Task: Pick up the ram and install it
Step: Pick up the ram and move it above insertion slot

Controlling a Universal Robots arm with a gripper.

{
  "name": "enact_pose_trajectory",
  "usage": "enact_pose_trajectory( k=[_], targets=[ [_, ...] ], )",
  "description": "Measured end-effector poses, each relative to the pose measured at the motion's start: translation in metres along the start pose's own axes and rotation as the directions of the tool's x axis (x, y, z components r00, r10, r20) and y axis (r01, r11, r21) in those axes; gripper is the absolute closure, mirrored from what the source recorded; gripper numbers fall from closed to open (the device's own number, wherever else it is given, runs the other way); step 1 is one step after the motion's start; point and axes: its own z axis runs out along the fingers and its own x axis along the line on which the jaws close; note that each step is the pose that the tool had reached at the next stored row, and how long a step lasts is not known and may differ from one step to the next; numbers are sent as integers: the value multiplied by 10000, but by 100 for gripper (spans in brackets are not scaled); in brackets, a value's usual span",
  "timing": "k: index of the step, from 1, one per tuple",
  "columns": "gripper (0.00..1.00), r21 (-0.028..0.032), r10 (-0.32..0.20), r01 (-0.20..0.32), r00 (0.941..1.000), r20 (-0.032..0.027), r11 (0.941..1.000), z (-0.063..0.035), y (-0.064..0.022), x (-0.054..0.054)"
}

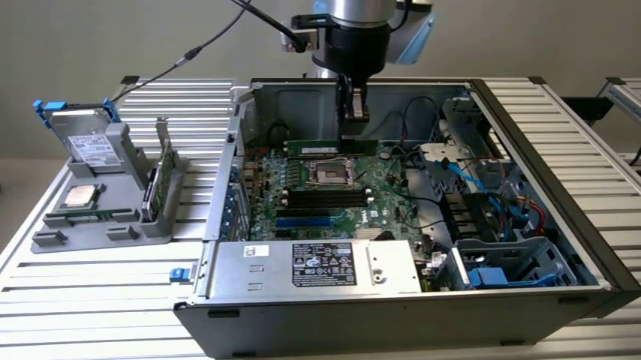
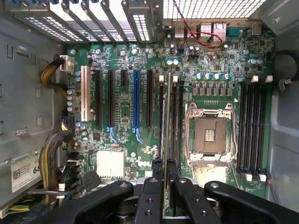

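My dark two-fingered gripper (image 1: 353, 129) is clenched on the ram (image 1: 312, 147), a long, thin green circuit-board stick. I grip it by its upper edge, off the middle, and it hangs level with the contact edge facing down. I judge that grip suits a straight push into a slot.

In the exterior view the ram sits inside the open grey metal computer case (image 1: 561, 195), low over the far part of the green motherboard (image 1: 380, 187). It lies broadside to that camera, so its length and level are clear, but not which slot it is over.

The wrist view fills that in. There the ram is edge-on, a thin pale line between my fingers (image 2: 158, 169), running parallel to the long black memory slots (image 2: 172, 116) beside the silver-framed processor socket (image 2: 210, 135). It seems lined up with the slot furthest from the socket, though I cannot tell whether it touches.
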Motion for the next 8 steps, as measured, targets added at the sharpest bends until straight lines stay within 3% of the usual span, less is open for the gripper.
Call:
enact_pose_trajectory(
  k=[5,8],
  targets=[
    [86,1,-2,2,10000,-78,10000,34,12,-49],
    [86,1,-4,4,10000,-92,10000,41,12,-56]
  ],
)
